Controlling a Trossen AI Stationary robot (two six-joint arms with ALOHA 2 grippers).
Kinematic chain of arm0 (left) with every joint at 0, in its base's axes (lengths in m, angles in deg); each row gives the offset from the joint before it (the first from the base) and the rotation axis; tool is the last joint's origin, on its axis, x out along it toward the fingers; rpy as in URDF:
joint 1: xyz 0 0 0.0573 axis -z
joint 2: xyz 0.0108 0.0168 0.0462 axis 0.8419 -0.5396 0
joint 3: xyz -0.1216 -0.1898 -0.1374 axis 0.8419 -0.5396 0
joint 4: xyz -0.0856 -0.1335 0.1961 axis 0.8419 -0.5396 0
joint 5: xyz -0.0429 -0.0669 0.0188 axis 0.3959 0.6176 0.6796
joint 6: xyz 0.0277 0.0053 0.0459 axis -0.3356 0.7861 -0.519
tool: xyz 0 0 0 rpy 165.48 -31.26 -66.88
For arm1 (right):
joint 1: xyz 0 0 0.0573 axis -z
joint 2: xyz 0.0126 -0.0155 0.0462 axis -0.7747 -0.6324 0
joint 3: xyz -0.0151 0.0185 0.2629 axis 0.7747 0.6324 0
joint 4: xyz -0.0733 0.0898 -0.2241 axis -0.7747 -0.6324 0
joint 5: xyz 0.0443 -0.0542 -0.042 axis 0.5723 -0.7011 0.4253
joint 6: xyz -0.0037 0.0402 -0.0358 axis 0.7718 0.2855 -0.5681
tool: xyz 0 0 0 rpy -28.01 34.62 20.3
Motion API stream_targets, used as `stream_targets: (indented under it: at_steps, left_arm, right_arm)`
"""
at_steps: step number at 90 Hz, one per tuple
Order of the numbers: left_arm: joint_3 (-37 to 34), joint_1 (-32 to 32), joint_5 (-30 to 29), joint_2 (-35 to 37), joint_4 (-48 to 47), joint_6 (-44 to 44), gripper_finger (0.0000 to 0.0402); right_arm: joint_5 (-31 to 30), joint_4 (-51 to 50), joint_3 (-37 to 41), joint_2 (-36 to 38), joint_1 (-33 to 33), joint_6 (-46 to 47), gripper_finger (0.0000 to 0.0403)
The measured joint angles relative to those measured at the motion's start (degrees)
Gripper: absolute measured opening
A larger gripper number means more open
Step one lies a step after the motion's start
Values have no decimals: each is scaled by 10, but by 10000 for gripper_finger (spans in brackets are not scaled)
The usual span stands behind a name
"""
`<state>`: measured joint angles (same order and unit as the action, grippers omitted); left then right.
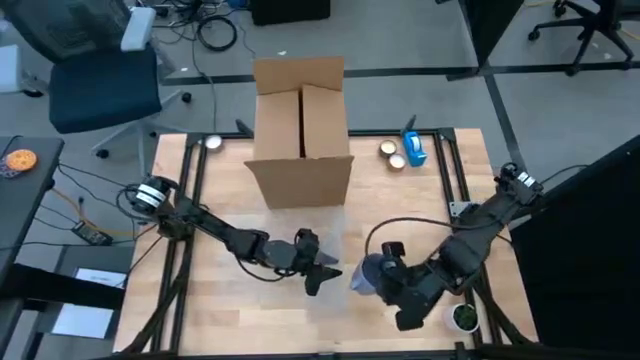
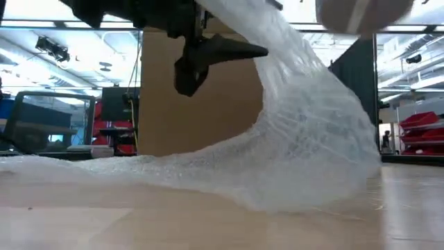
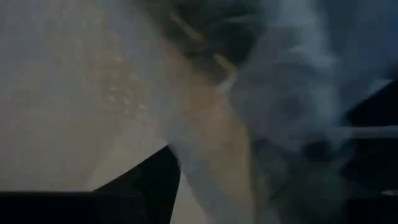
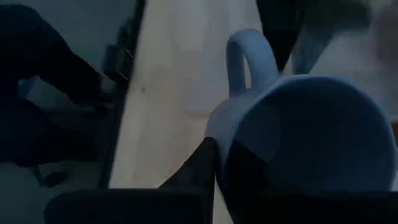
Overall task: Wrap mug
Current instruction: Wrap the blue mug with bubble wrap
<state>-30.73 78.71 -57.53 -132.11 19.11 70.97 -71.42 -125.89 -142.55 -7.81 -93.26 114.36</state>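
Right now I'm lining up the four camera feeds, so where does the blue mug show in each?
High view: blue mug, lower centre-right, at the right gripper.
Low view: not identifiable; bubble wrap fills part of the frame.
Left wrist view: too blurred to tell.
Right wrist view: mug fills the right half, gripped at its rim.
Shared landmark: the bubble wrap.

Pale blue mug [image 4: 298, 124], clear bubble wrap [image 2: 298, 139] (dotted texture), brown box [image 1: 300, 130].
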Motion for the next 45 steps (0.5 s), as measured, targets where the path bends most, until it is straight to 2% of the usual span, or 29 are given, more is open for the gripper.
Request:
stream_targets:
  at_steps: [19,30,38,45]
  left_arm:
    - [0,-4,96,-1,113,1,198]
    - [0,-4,130,0,189,-24,198]
    - [0,-4,148,0,187,-40,198]
    - [0,-5,136,0,152,-40,198]
  right_arm:
    - [-34,0,-69,0,-34,-37,0]
    - [-48,4,-97,0,-49,-57,0]
    - [-60,7,-105,0,-56,-65,0]
    - [-65,7,-105,0,-59,-64,0]
